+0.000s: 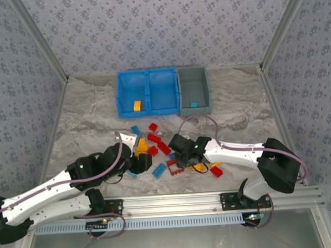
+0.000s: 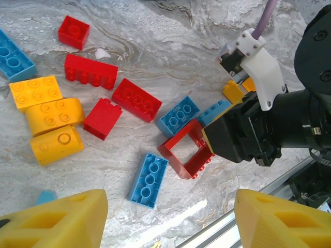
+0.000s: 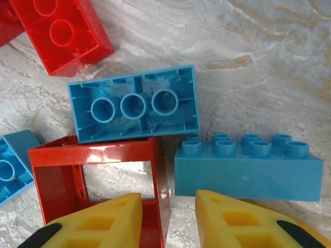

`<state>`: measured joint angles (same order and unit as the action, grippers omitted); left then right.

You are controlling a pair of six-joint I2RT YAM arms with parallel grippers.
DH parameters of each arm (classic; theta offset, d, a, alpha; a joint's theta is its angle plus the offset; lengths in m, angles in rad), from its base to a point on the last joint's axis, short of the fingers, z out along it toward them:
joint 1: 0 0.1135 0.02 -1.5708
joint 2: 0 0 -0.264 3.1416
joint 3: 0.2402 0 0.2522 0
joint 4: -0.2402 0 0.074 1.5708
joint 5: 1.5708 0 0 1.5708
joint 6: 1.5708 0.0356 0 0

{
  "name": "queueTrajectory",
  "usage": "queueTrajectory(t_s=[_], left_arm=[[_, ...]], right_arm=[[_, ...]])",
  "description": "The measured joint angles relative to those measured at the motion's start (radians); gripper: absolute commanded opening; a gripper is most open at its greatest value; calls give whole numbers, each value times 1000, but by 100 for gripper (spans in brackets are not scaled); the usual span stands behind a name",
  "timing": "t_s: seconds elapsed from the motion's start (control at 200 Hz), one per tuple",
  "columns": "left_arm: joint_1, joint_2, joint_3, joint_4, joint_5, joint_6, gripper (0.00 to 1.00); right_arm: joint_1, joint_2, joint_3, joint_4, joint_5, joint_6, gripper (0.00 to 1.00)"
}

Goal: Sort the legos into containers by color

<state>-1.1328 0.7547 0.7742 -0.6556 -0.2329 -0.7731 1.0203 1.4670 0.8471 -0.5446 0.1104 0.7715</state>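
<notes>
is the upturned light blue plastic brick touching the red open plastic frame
Touching. Right wrist view: light blue brick sits flush against red frame, no gap.

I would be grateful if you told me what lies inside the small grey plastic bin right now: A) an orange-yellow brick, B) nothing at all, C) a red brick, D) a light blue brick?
D: a single light blue brick lies on the floor of the grey plastic bin, while the orange-yellow brick sits in the left compartment of the bright blue plastic bin.
</notes>
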Motion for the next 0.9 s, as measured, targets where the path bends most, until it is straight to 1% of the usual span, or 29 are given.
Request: queueTrajectory(t_s=[0.17, 0.23, 0.34, 0.455, 0.59, 0.67, 0.735, 0.81, 0.899], left_arm=[[-1, 1, -1, -2, -23, -8, 65], [-1, 3, -1, -2, -23, -8, 65], [-1, 16, -1, 2, -23, -8, 65], [-1, 19, -1, 1, -26, -7, 65], [-2, 17, -1, 1, -48, -11, 65], [-2, 17, 2, -2, -69, -14, 65], [-2, 18, 16, -6, -95, -14, 65], [-2, 18, 44, -2, -126, -14, 65], [-2, 18, 76, 13, -173, -8, 65]], right_arm=[[6, 17, -7, 10, -14, 18, 31], [4, 31, -9, 16, -17, 23, 28], [-2, 50, -9, 27, -19, 23, 18], [0, 53, -8, 28, -13, 27, 5], [21, 30, 28, -32, 34, 26, 1], [27, -14, 84, -98, 65, 24, 0], [13, -39, 162, -152, 94, 13, 0], [-29, -38, 265, -177, 116, -16, 0], [-103, 11, 405, -191, 138, -56, 0]])
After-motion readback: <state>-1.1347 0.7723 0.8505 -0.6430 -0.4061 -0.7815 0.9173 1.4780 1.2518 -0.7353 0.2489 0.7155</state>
